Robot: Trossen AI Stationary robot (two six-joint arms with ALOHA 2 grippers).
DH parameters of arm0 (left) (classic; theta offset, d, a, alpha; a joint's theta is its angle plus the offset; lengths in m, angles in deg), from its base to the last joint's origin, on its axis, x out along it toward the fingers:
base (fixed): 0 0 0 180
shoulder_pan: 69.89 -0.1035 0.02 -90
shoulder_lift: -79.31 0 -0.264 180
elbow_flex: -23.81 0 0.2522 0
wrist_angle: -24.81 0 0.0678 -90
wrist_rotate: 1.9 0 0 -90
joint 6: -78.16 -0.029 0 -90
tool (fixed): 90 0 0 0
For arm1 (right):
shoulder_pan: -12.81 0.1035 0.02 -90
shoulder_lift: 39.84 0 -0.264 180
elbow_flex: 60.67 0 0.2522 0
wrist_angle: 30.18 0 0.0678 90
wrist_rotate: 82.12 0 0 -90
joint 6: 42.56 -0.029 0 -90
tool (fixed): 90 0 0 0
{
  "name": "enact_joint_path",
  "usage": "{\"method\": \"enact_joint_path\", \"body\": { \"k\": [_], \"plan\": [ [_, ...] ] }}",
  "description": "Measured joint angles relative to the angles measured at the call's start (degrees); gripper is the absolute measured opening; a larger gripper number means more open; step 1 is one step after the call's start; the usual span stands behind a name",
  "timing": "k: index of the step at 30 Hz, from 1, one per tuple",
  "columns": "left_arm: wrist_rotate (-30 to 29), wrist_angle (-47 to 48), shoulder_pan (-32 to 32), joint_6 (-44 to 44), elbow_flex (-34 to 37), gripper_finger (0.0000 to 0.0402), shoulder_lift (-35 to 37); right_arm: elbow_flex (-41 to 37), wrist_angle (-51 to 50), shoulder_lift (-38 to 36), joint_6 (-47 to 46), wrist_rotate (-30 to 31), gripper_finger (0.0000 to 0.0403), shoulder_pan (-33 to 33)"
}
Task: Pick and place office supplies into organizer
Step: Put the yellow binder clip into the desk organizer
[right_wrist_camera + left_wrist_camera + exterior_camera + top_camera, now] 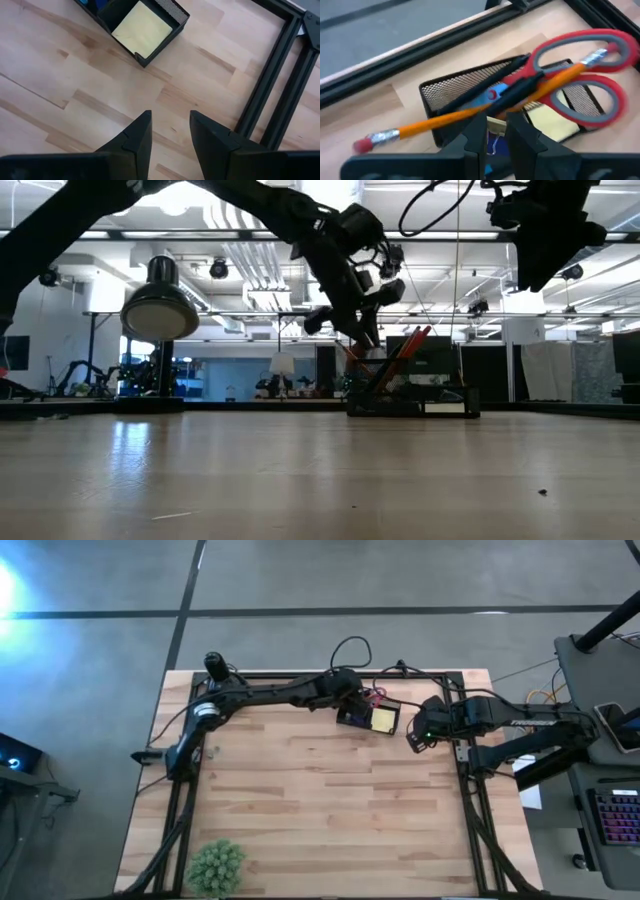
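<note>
The black mesh organizer (350,720) stands near the table's far edge, right of the middle. Red-handled scissors (570,40), an orange pencil (455,117) and a black pen (485,87) lean in it, their ends sticking out over its rim. A yellow sticky-note pad (552,122) lies flat in its right compartment. My left gripper (496,135) hangs just above the organizer, shut on a small clip-like piece (495,126). My right gripper (170,130) stands open over bare wood, right of the organizer (172,10). My left gripper pinches the small piece between its two fingers (477,132). Its tan top (496,124) and a thin wire loop (492,147) show in the narrow gap. The fingers slant down from the table's left. The piece is over the organizer; whether it touches it I cannot tell.
A small green plant (215,865) sits at the near left corner. A round black object with a knob (213,665) stands at the far left corner. Black frame rails (465,770) border the tabletop. The wide middle of the table is bare wood.
</note>
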Motion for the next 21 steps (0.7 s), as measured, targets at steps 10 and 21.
{"method": "enact_joint_path", "body": {
  "k": [10, 21],
  "plan": [
    [1.4, 2.4, 5.7, -4.2, 0.0, 0.0043, -0.1, 0.0, 0.0, 0.0, 0.9, 0.0, 0.0123, 0.0],
    [2.1, 1.6, 2.2, -1.4, 0.1, 0.0042, -5.5, 0.0, 0.0, 0.0, 0.8, -0.4, 0.0123, 0.0]
  ]
}}
